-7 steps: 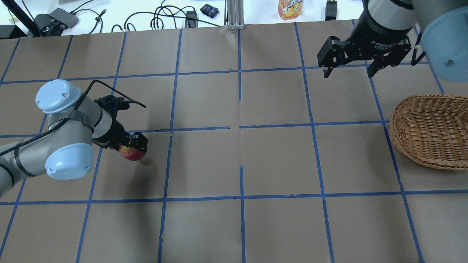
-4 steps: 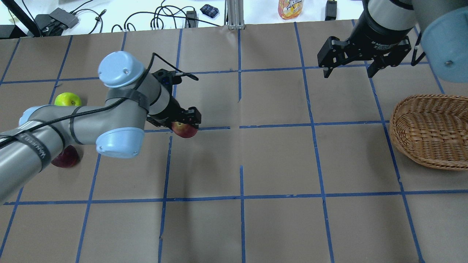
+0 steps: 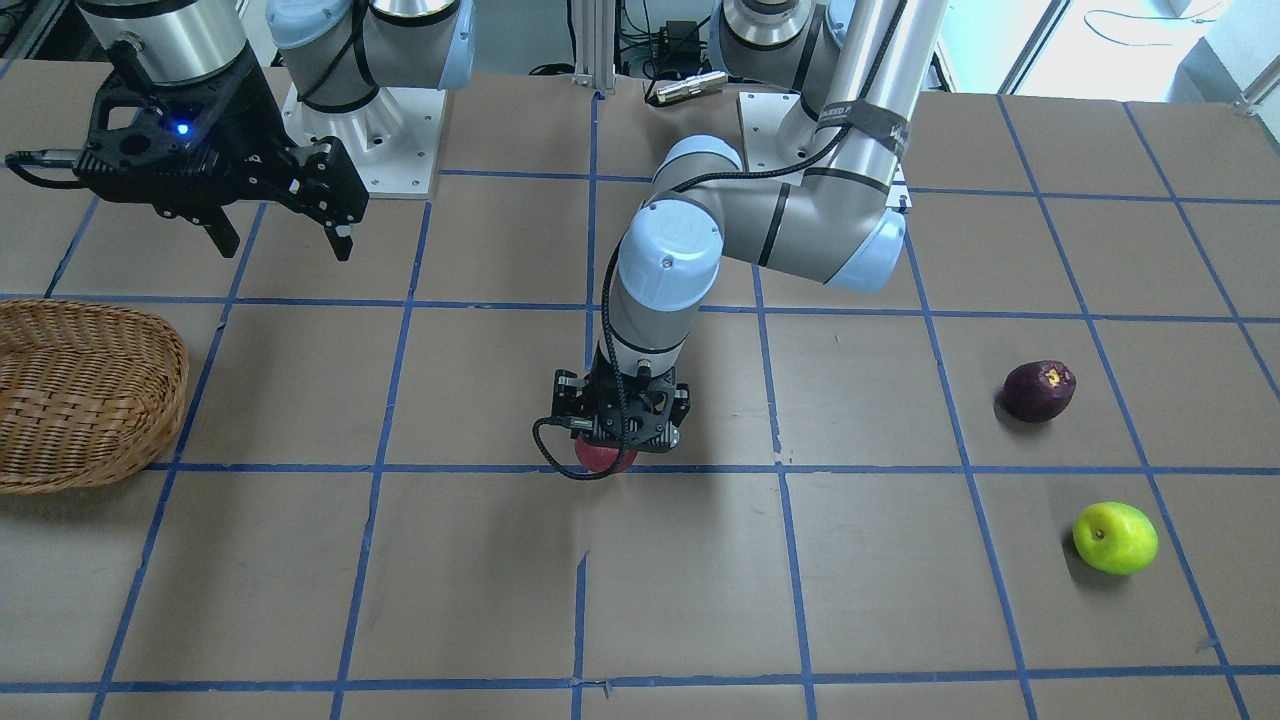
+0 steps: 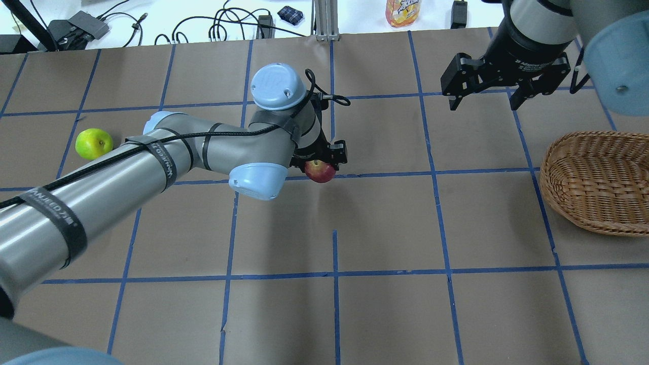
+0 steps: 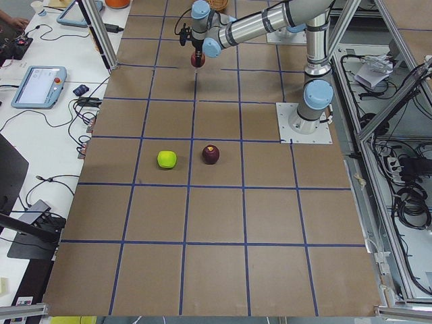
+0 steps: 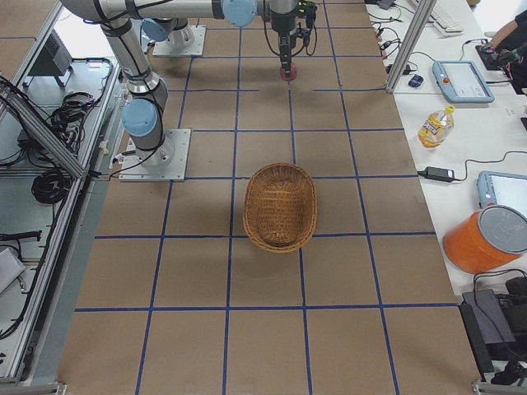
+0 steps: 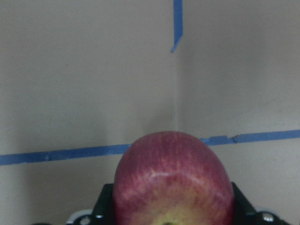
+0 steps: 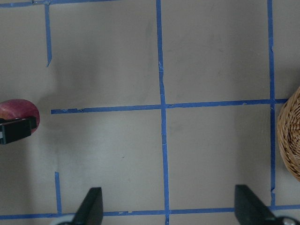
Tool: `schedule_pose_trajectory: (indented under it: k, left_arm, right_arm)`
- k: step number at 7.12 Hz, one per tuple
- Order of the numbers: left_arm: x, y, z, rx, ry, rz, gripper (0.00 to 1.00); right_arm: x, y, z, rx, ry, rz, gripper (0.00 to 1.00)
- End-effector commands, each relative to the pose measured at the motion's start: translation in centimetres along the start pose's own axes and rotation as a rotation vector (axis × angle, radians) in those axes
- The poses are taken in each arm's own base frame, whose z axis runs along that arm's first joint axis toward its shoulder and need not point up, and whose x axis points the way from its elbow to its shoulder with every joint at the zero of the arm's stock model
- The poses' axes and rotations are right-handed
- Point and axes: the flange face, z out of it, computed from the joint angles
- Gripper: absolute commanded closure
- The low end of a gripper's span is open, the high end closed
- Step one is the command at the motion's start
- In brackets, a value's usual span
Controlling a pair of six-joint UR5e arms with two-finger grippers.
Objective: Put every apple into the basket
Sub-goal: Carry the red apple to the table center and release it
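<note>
Bench [image 4: 385, 228]: brown paper under a blue tape grid [image 4: 334, 274].
Red apple [image 4: 320, 171]: over mid-bench, pinched between the fingers of the left tool [image 4: 320, 163].
Left arm [image 4: 152, 167]: stretched far across, wrist pointing down.
Green apple [image 4: 94, 143], maroon apple [image 3: 1040, 390]: resting apart at the left end.
Basket [image 4: 583, 203]: right end, open bench between it and the red apple.
Right tool [image 4: 482, 104]: fingers spread wide, hovering short of the basket.

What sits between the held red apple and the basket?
Nothing: only bare taped paper between red apple and basket, clearest in the overhead view.
</note>
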Motion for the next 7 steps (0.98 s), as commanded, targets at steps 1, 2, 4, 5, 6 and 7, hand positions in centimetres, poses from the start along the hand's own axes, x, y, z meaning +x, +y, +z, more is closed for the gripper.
schedule_pose_trajectory:
  k: [1,2,4,5,6,7]
  left_arm:
    - [1.0,-0.2,3.8,-0.001,-0.005,-0.083,0.0]
    - [1.1,-0.5,3.4,0.018,-0.001,-0.09,0.0]
    - [-1.7,-2.8,-1.5,0.075,0.012,-0.133,0.0]
    - [-4.7,-3.7,-5.6,0.045,-0.013,-0.106,0.0]
    - [-11.0,-4.8,-9.1,-0.015,-0.058,-0.065,0.0]
    - [-19.0,-5.0,-11.8,-0.046,-0.117,-0.068,0.0]
  right_arm:
    - [0.0,0.3,0.6,-0.017,0.006,-0.011,0.0]
    - [-0.1,0.6,1.6,-0.034,-0.006,-0.009,0.0]
    - [-0.1,0.6,2.6,-0.043,-0.006,-0.014,0.0]
    - [-0.3,0.5,4.5,-0.074,-0.034,-0.011,0.0]
    - [-2.3,-0.1,6.7,-0.052,-0.079,-0.023,0.0]
    - [-6.9,-0.5,9.2,-0.03,-0.086,-0.049,0.0]
